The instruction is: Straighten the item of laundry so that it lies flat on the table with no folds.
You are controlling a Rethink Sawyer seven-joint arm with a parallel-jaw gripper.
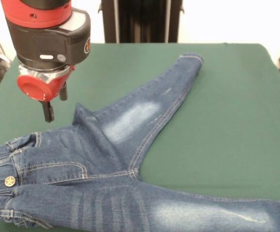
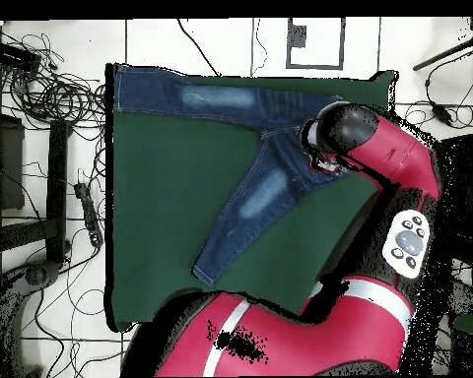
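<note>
The small blue denim jeans [image 1: 120, 145] lie on the green table [image 1: 227, 96]. The elastic waistband and brass button [image 1: 9, 181] are at the near left. One leg reaches up to the right; the other runs along the bottom edge of the picture. A small raised fold [image 1: 81, 113] stands at the upper hip. My gripper [image 1: 55, 101] hangs just above the table, left of that fold. It is open, empty and clear of the denim. In the overhead view the jeans [image 2: 250, 128] spread across the table [image 2: 171, 217], and the arm's wrist [image 2: 339, 133] hides the gripper and the waistband.
The robot's black pedestal [image 1: 140, 19] stands behind the table's far edge. In the overhead view, cables [image 2: 53, 98] and a black stand [image 2: 58, 187] lie on the floor left of the table. One jeans leg lies along the table's top edge there.
</note>
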